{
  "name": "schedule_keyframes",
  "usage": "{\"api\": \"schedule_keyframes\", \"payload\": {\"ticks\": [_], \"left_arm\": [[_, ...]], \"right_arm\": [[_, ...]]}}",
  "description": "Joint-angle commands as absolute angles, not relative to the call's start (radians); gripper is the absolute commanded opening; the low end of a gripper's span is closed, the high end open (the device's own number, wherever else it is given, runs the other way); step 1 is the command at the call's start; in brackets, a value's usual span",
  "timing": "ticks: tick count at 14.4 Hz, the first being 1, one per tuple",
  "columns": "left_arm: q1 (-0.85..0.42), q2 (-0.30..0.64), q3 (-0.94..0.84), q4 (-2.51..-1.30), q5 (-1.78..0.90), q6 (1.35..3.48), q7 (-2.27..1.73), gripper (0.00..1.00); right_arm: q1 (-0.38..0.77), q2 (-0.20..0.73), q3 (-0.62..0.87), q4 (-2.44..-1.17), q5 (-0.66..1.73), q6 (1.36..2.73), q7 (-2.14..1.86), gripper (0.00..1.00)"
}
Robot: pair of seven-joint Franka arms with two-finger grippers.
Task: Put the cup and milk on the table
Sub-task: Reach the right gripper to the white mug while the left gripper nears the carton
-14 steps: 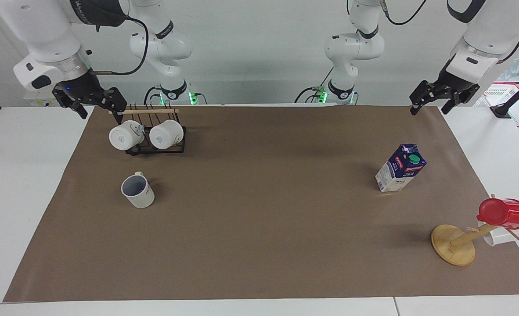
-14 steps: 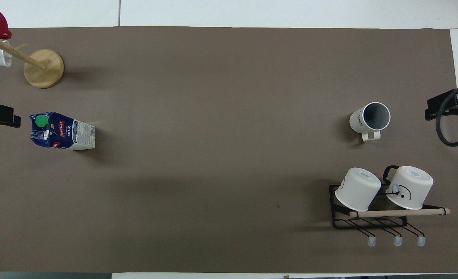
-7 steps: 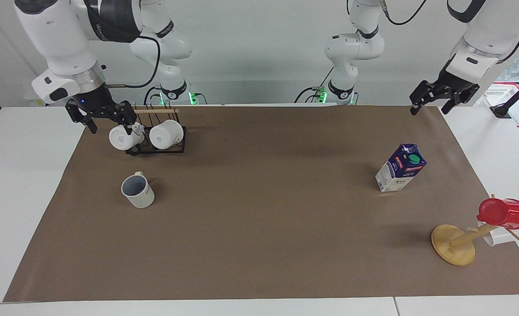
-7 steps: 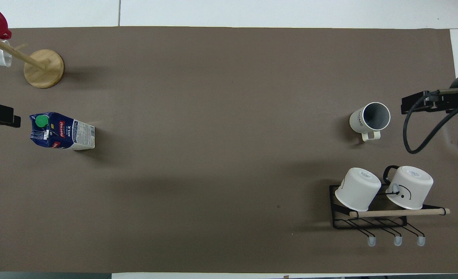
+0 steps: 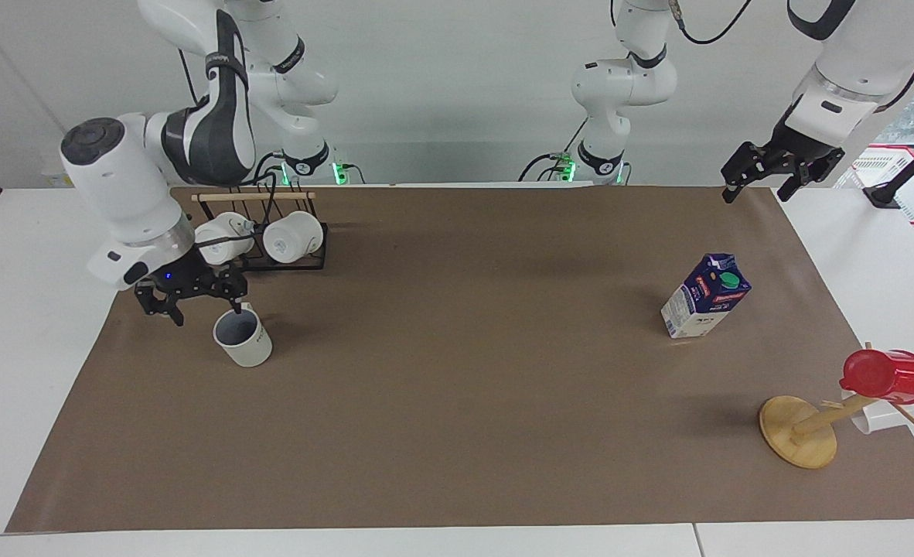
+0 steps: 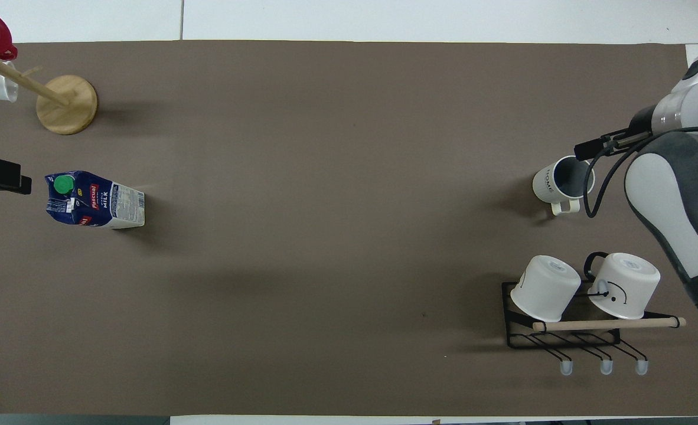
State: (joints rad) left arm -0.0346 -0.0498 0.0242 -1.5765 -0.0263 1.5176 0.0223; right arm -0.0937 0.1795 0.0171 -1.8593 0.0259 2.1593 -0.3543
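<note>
The cup stands upright on the table's brown paper toward the right arm's end; it also shows in the overhead view. My right gripper is open, low beside the cup, with one finger at its rim; in the overhead view the arm covers only a little of the cup. The milk stands upright on the paper toward the left arm's end, and shows in the overhead view. My left gripper is open and empty, waiting in the air over the paper's corner, and shows in the overhead view.
A black wire rack with two white mugs stands nearer to the robots than the cup. A wooden mug tree with a red mug stands farther from the robots than the milk.
My right arm has swung down to beside the cup, with its gripper still open. The cup, the milk and the left arm have not moved.
</note>
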Motion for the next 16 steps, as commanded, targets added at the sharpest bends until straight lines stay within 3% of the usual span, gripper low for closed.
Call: {"api": "schedule_keyframes", "payload": {"ticks": [1, 8, 9, 11, 12, 16], "left_arm": [[-0.031, -0.066, 0.026, -1.589, -0.040, 1.511, 0.017, 1.00], [-0.029, -0.067, 0.034, -1.594, -0.040, 1.512, 0.017, 1.00], [-0.029, -0.078, 0.031, -1.614, -0.040, 1.523, 0.021, 1.00], [-0.035, -0.097, 0.031, -1.664, -0.040, 1.586, 0.025, 1.00], [-0.040, -0.107, 0.031, -1.695, -0.040, 1.632, 0.022, 1.00], [-0.041, -0.110, 0.026, -1.770, -0.040, 1.719, 0.020, 1.00]], "right_arm": [[-0.130, 0.187, 0.025, -1.948, 0.073, 2.265, -0.458, 1.00], [-0.152, 0.268, 0.025, -1.973, 0.158, 2.312, -0.566, 1.00], [-0.152, 0.271, 0.026, -1.973, 0.158, 2.315, -0.578, 0.84], [-0.146, 0.272, 0.025, -1.973, 0.158, 2.318, -0.633, 0.12], [-0.146, 0.272, 0.025, -1.973, 0.158, 2.315, -0.632, 0.00], [-0.134, 0.273, 0.023, -1.964, 0.158, 2.307, -0.592, 0.00]]}}
